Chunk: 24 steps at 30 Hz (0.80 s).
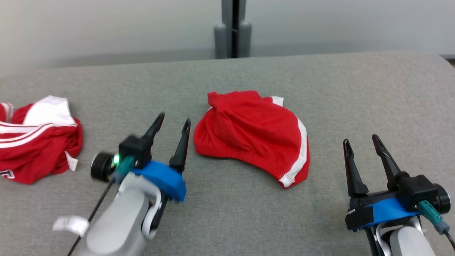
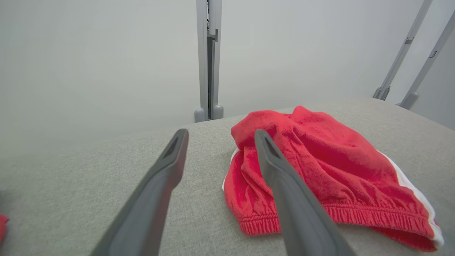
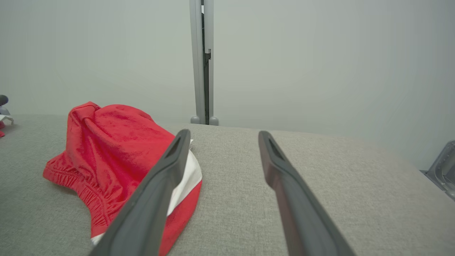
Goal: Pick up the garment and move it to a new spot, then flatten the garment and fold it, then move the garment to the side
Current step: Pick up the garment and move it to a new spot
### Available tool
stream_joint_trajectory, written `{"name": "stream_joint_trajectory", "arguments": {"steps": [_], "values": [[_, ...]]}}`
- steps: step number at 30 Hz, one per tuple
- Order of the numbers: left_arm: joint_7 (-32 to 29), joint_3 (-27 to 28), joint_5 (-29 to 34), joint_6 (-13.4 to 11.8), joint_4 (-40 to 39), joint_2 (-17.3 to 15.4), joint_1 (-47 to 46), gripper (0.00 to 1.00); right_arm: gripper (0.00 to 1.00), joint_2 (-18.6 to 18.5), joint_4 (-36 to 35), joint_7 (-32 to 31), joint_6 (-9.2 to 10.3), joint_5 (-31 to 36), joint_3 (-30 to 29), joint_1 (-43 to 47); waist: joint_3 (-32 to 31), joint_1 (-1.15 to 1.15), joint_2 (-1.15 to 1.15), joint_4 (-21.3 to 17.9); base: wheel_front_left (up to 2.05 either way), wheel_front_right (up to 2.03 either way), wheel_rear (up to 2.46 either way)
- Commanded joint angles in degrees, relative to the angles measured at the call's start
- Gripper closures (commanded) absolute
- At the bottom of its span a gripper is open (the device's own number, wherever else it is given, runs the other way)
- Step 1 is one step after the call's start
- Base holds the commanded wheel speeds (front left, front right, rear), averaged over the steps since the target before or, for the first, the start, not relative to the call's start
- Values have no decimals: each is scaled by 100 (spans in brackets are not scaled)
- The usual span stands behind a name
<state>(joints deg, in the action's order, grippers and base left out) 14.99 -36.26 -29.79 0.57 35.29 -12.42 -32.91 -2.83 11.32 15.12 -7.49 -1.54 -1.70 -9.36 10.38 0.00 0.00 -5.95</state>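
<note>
Garment (image 1: 249, 131) seemingly just beside left gripper (image 1: 173, 121)

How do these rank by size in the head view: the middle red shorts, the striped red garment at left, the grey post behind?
1. red shorts
2. striped red garment, cut off by the picture's edge, so its full size is unsure
3. grey post, farthest from the camera

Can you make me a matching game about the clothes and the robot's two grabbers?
Things:
1. red garment
2. striped garment
3. left gripper
4. right gripper

Places:
A. at the table's far left edge
B. open, off to the red garment's right
C. bunched up in the middle of the table
D. open, just left of the red garment

Pairs: 1-C, 2-A, 3-D, 4-B
</note>
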Motion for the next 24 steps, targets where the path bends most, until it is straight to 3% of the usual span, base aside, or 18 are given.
{"name": "stream_joint_trajectory", "arguments": {"steps": [1, 10, 24], "values": [[26, 146, 68, -85, -151, -40, 312, 0, 0, -11, 13, 6, -1, 47, 1, 29, -87, 0, 0, 53, 0, 0, 0], [27, 1281, 463, -386, -1158, 192, 2168, 0, 0, -12, 134, 6, -1, 102, -12, 444, -541, 0, 0, 400, 0, 0, 0], [29, 2096, 1091, -253, -1534, 616, 3029, 0, 0, -12, 280, 6, -1, -59, 63, 762, -653, 0, 0, 489, 0, 0, 0]]}}
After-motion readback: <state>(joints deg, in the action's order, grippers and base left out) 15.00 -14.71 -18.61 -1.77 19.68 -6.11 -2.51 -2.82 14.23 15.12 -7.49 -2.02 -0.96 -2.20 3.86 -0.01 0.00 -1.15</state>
